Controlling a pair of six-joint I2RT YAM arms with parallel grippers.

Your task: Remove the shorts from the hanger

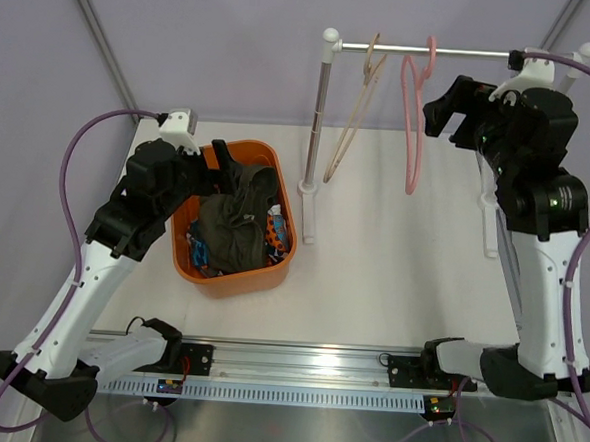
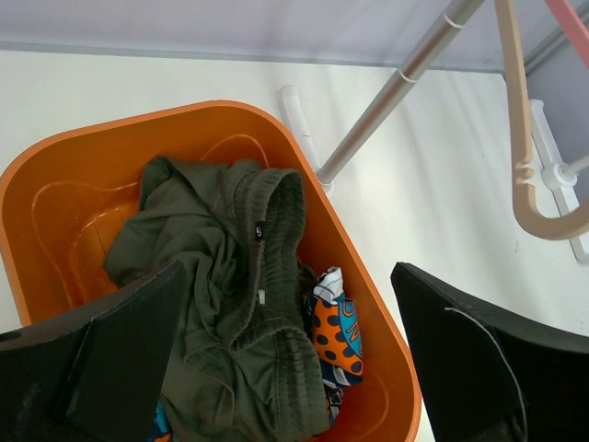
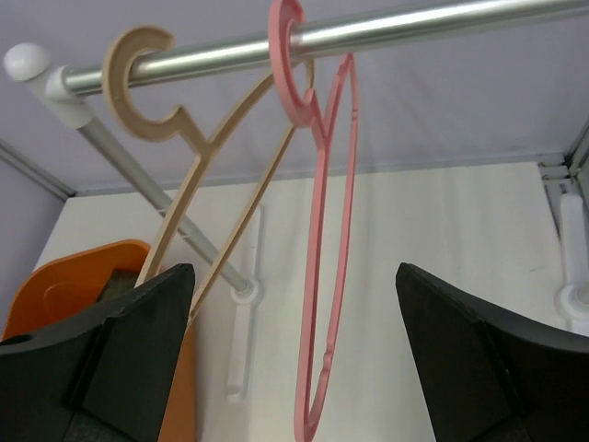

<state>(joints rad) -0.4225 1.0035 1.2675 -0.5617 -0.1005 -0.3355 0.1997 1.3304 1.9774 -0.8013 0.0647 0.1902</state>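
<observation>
The olive green shorts (image 1: pixel 237 222) lie crumpled in the orange basket (image 1: pixel 186 259), off any hanger. In the left wrist view the shorts (image 2: pixel 230 295) fill the basket (image 2: pixel 373 285) right under my left gripper (image 2: pixel 285 359), which hangs open above them with nothing held. The left gripper (image 1: pixel 223 175) sits over the basket's back edge. A bare pink hanger (image 1: pixel 415 158) and a bare beige hanger (image 1: pixel 371 60) hang on the rail (image 1: pixel 456 53). My right gripper (image 1: pixel 440 115) is open beside the pink hanger (image 3: pixel 307 328), which hangs beyond its spread fingers, touched by neither.
A patterned orange-and-blue garment (image 2: pixel 333 322) lies in the basket beside the shorts. The rail's white posts (image 1: pixel 318 132) stand on feet on the table. The beige hanger (image 3: pixel 114 72) hangs left of the pink one. Purple walls close in the back and sides.
</observation>
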